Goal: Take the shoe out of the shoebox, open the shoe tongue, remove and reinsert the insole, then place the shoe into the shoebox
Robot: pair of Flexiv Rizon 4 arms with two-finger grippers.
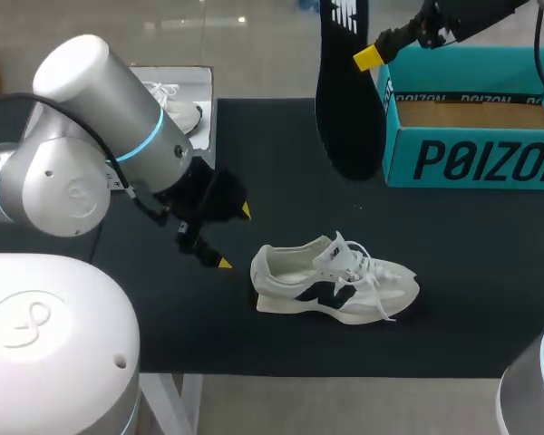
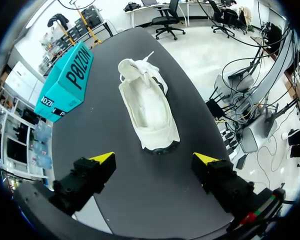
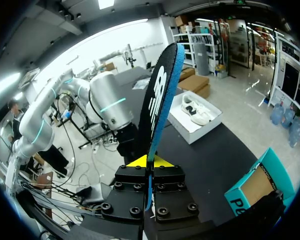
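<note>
A white sneaker [image 1: 335, 281] with a dark side mark lies on its sole on the black table, heel toward my left gripper [image 1: 236, 237]. That gripper stands open just behind the heel, touching nothing. In the left wrist view the shoe [image 2: 149, 110] lies ahead of the wide-spread gripper [image 2: 155, 158], its inside bare. My right gripper [image 1: 367, 57] is shut on the black insole [image 1: 349, 100], which hangs in the air beside the teal shoebox [image 1: 471, 159]. In the right wrist view the insole [image 3: 160, 100] stands edge-on between the closed gripper [image 3: 149, 161].
The open shoebox [image 2: 65, 82] sits at the table's back right, brown inside. A white box [image 1: 195, 91] holding another white shoe stands at the back left, also seen as the white box [image 3: 197, 112]. Bare black table [image 1: 281, 181] lies between shoe and boxes.
</note>
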